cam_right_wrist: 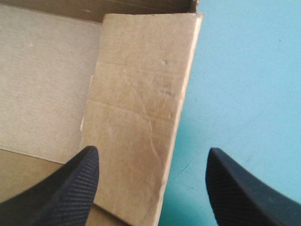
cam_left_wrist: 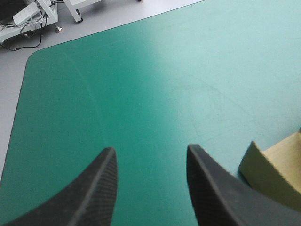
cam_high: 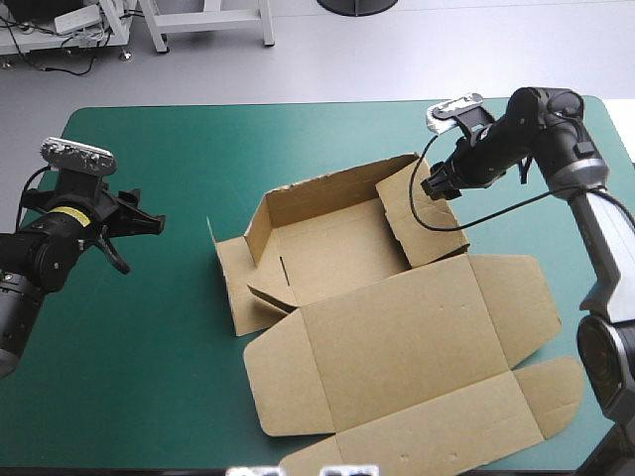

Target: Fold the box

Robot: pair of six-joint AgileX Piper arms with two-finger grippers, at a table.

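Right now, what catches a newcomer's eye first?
The brown cardboard box stands half raised at the middle of the teal-green cover, lid flat toward the near edge. The right pincer hangs open over its right wall; the left pincer is open over bare cover at left.

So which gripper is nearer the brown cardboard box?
Right. The right gripper is open over the brown cardboard box's right wall; the left gripper is open, well left of it.
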